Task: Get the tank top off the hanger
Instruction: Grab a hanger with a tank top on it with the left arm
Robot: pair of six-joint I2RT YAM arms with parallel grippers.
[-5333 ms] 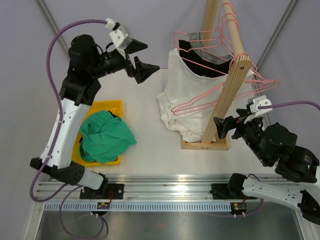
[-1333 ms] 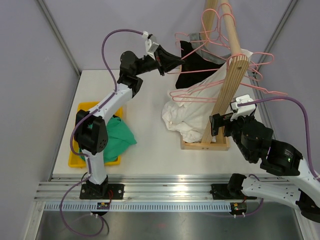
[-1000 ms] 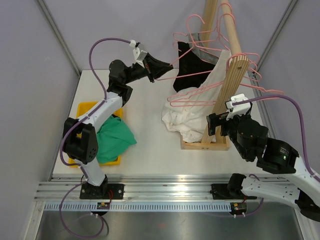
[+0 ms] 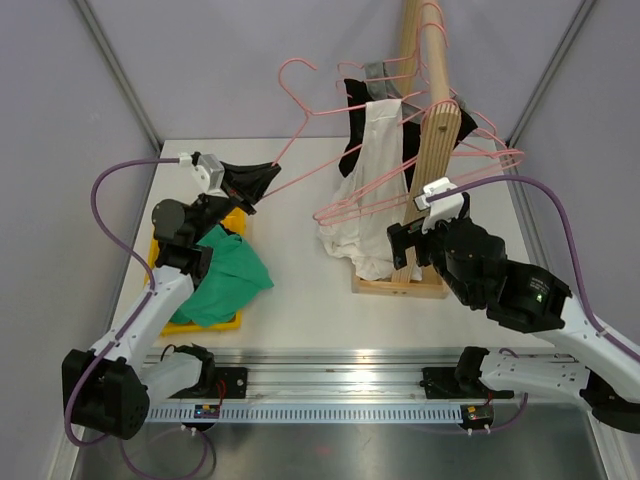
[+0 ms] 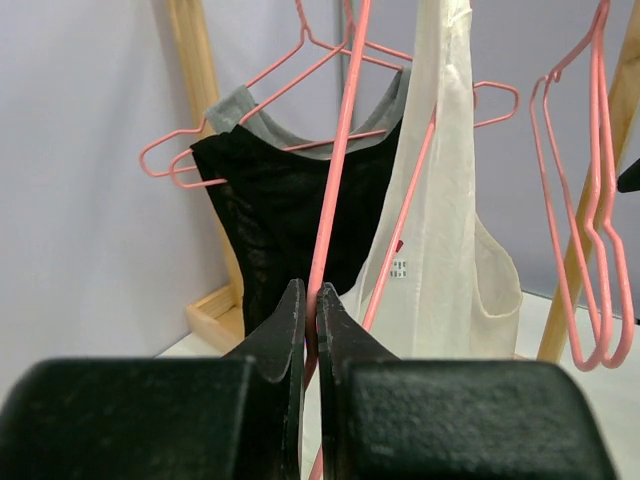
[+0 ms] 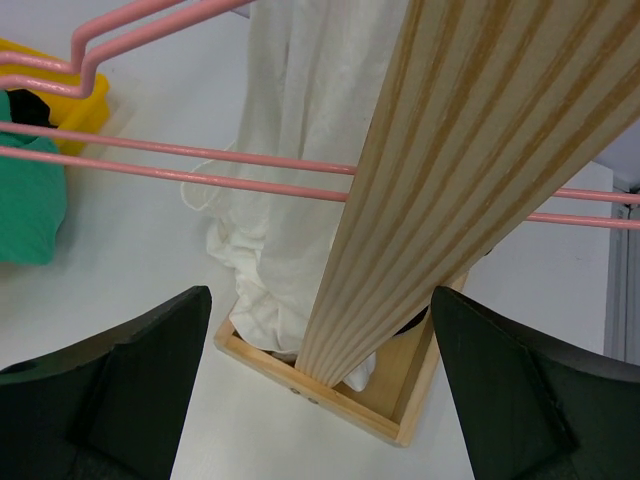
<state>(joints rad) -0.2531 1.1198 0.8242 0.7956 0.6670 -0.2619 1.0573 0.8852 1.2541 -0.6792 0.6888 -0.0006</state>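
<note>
My left gripper is shut on the wire of a pink hanger. It holds the hanger left of the wooden rack post, with the hook up and off the rod. The white tank top hangs stretched beside the post, its hem bunched in the rack's base box. I cannot tell whether it still hangs on the held hanger. My right gripper is open, its jaws on either side of the post's upper part without touching it.
A black tank top over a grey garment hangs at the back of the rod. Several bare pink hangers stick out from the post. A yellow bin with a green cloth sits at the left.
My left gripper has pulled the hanger left and toward me, away from the rod. The white tank top is drawn up taller. The rack and my right arm have shifted slightly left.
</note>
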